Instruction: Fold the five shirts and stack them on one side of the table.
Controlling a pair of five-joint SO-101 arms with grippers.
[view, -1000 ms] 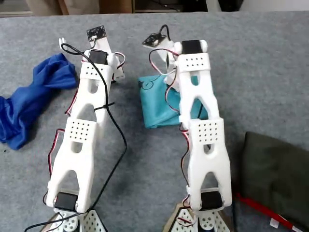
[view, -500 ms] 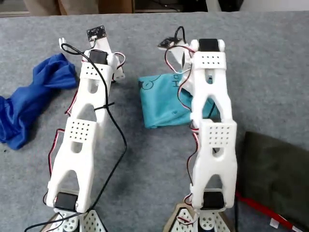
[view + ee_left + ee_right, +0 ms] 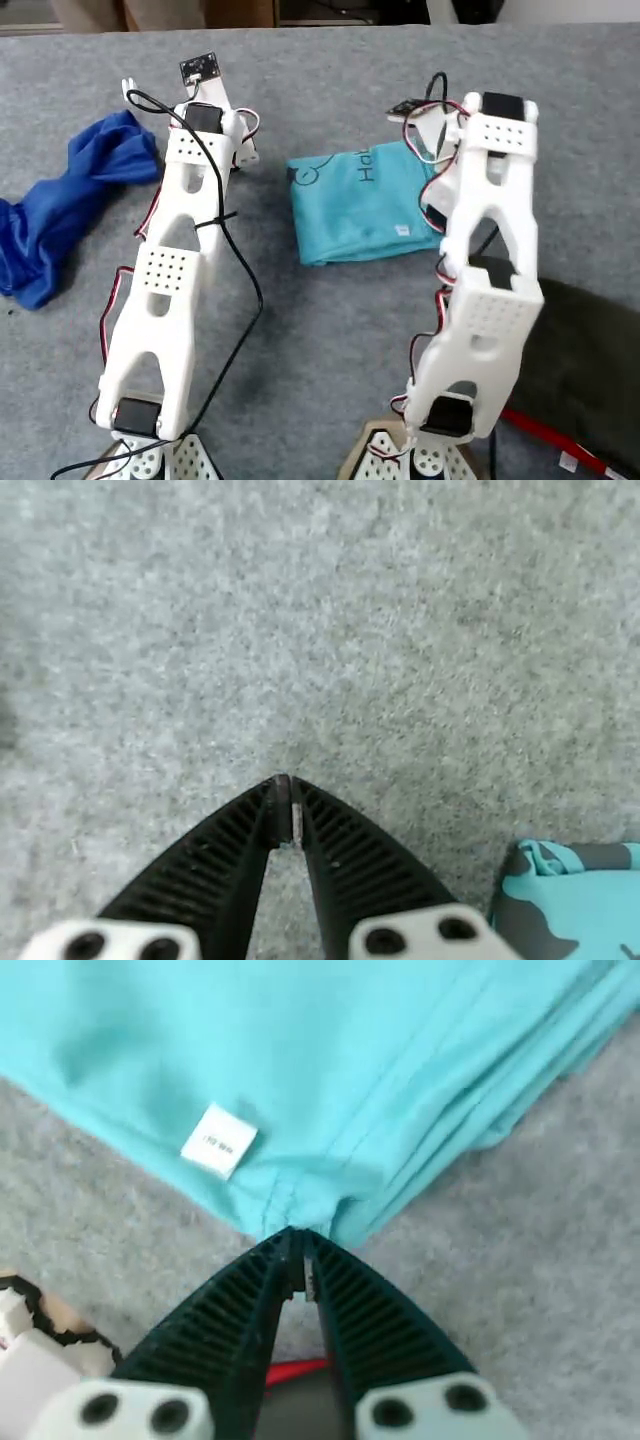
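Note:
A folded teal shirt (image 3: 355,205) lies mid-table between the two arms. My right gripper (image 3: 297,1250) is shut and empty at its edge, and the cloth (image 3: 330,1050) puckers at the tips, close to a small white label (image 3: 218,1140). The right arm (image 3: 485,270) stands over the shirt's right side. A crumpled blue shirt (image 3: 70,205) lies at the left. At the right front edge lies a dark green shirt (image 3: 585,360). My left gripper (image 3: 284,792) is shut on nothing, just above bare grey table, with a teal corner (image 3: 570,900) beside it.
The grey felt table (image 3: 330,330) is bare in front of the teal shirt and along the far side. A red strip (image 3: 540,432) lies by the dark shirt near the right arm's base. A black cable (image 3: 240,270) trails along the left arm.
The right arm has swung to the right with its gripper empty, uncovering more of the teal shirt. The left arm has not moved.

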